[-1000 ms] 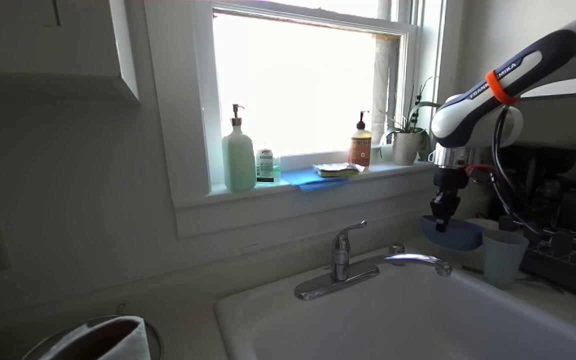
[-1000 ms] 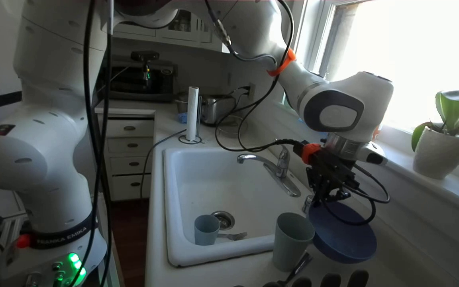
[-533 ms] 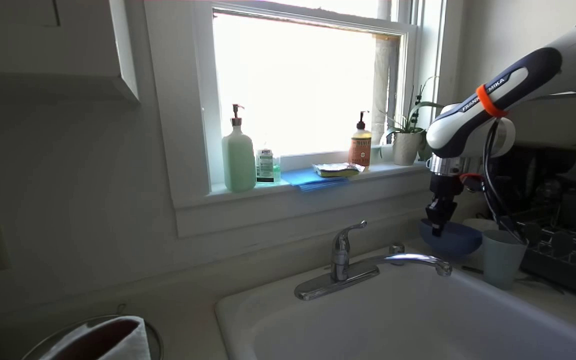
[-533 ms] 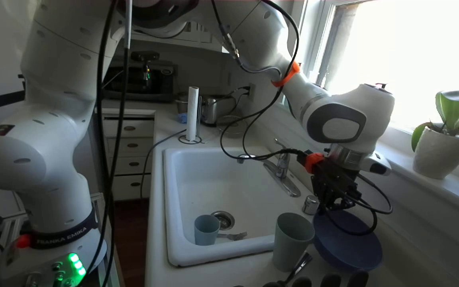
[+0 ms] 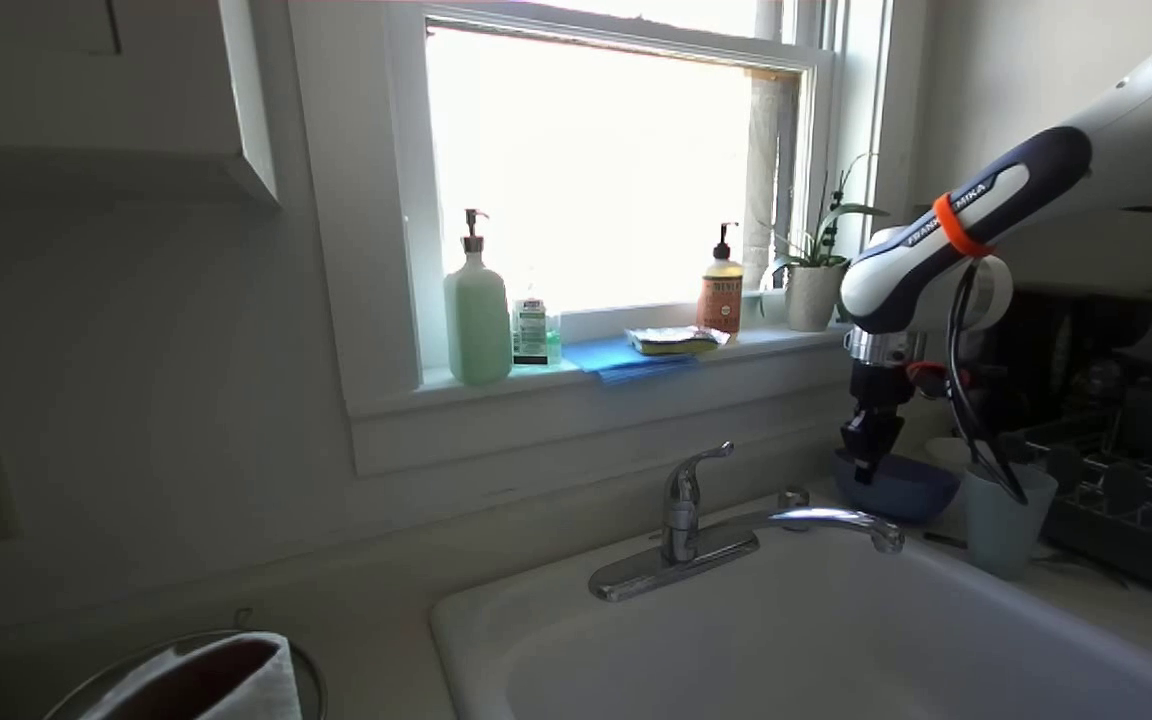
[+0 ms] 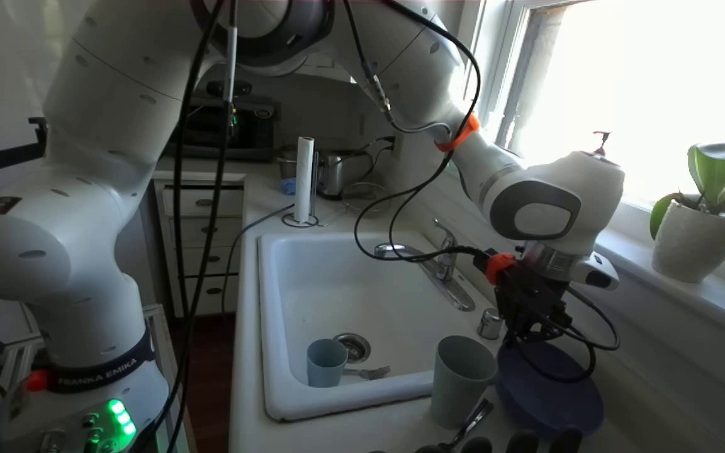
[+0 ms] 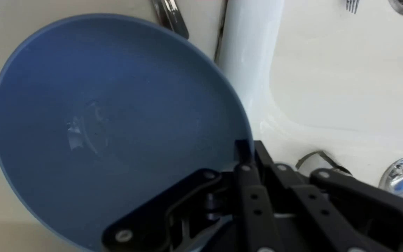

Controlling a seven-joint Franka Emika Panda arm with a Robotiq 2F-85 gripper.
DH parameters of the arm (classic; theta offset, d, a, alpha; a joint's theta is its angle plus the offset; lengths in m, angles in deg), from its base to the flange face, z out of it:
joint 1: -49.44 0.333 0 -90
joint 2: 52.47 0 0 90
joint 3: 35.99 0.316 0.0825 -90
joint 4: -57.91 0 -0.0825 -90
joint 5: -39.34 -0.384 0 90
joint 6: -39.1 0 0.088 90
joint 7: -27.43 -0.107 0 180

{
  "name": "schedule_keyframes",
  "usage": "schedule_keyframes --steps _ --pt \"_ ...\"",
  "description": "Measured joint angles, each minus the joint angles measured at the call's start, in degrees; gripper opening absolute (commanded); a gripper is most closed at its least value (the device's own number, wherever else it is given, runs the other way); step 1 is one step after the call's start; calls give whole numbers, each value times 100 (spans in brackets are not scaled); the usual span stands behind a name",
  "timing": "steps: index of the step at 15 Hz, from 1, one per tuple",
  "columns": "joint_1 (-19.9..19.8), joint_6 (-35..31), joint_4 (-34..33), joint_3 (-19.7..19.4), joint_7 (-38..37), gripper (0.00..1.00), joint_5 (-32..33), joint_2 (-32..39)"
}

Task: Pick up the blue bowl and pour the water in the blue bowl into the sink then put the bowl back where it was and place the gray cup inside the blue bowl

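The blue bowl (image 5: 908, 492) is near the wall behind the sink's corner; it also shows in an exterior view (image 6: 551, 399). It looks nearly level, at or just above the counter; I cannot tell if it touches. My gripper (image 7: 252, 149) is shut on its rim, one finger inside and one outside. A small glossy patch shows in its bottom in the wrist view (image 7: 117, 80). The gray cup (image 6: 462, 380) stands upright on the counter beside the bowl, also visible in an exterior view (image 5: 1006, 530). The white sink (image 6: 269, 327) lies beside them.
A similar cup (image 6: 326, 363) and a fork (image 6: 372, 372) are in the sink. The faucet (image 5: 681, 510) and a chrome cap (image 6: 490, 323) stand at its back. A dish rack (image 5: 1136, 520) is beyond the cup. Cutlery (image 6: 472, 421) lies by it. A potted plant (image 6: 696, 239) is on the sill.
My gripper and the blue bowl have moved down toward the counter, and the bowl has gone from tilted to nearly level. The cups have not moved.
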Motion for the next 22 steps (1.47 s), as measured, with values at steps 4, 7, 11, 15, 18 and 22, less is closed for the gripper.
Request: schedule_keyframes --steps 4,7,11,15,18,22 --pt "-7 -5 -114 54 -109 64 -4 69" --pt "-5 -5 -146 112 -212 85 -13 5" --pt "60 11 -41 124 -815 100 -11 -337" --pt "168 284 231 9 -1559 100 96 -850" --pt "216 924 437 -118 -1937 100 285 -1195" --pt "217 1766 611 -253 -2158 100 503 -1514"
